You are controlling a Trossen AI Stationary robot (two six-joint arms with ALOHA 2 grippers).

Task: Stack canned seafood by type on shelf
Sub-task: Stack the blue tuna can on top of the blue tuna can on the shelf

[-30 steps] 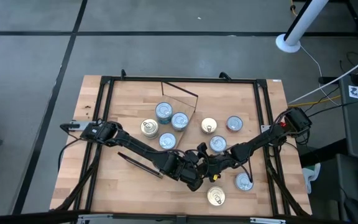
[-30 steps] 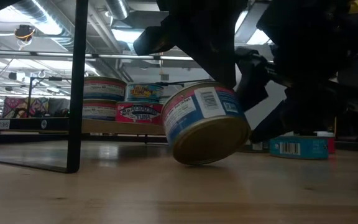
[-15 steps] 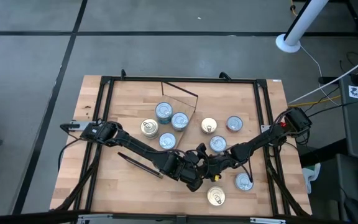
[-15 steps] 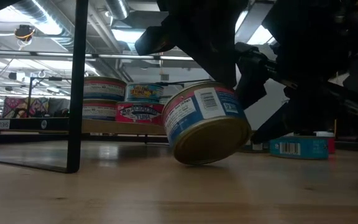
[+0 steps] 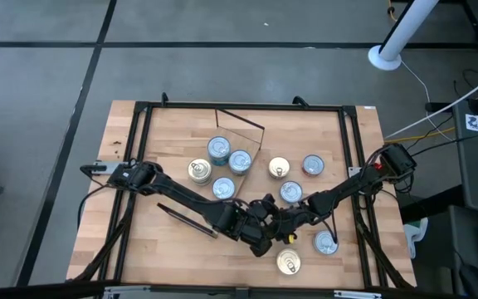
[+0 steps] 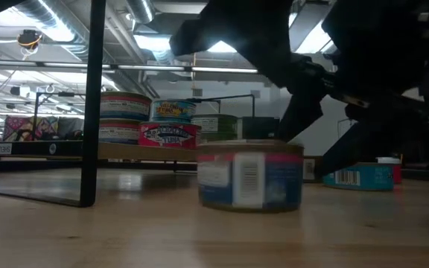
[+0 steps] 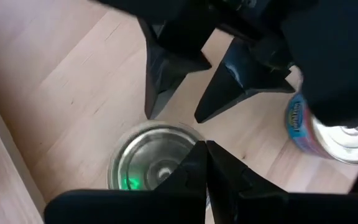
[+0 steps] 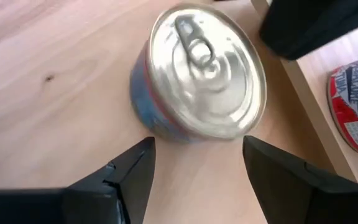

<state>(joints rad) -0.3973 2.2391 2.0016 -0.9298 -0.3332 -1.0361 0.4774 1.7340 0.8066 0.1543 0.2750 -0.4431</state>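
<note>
The can (image 6: 250, 177) that hung tilted off the table half a second ago now sits flat and upright on the tabletop (image 6: 125, 231), slightly blurred as if only just settling, so treat it as released and not yet gripped for the shelf. Your right gripper (image 8: 194, 163) hovers just beside it with its fingers spread apart and nothing between them; the can's pull-tab lid (image 8: 207, 81) lies directly ahead of that opening. Your left gripper (image 7: 205, 155) has its fingertips pressed together on nothing and hangs right over the same can (image 7: 151, 163), so both arms crowd one small spot near the front of the table (image 5: 173, 249). That leaves you little room: the two wrists almost touch in the overhead view, and another can (image 5: 326, 242) and a gold-lidded one (image 5: 288, 262) sit close on the right arm's side. Behind, stacked cans (image 6: 149, 123) already stand on the shelf (image 6: 125, 151), with the dark frame post (image 6: 89, 104) between. You probably need the left arm pulled back before the right one closes.
</note>
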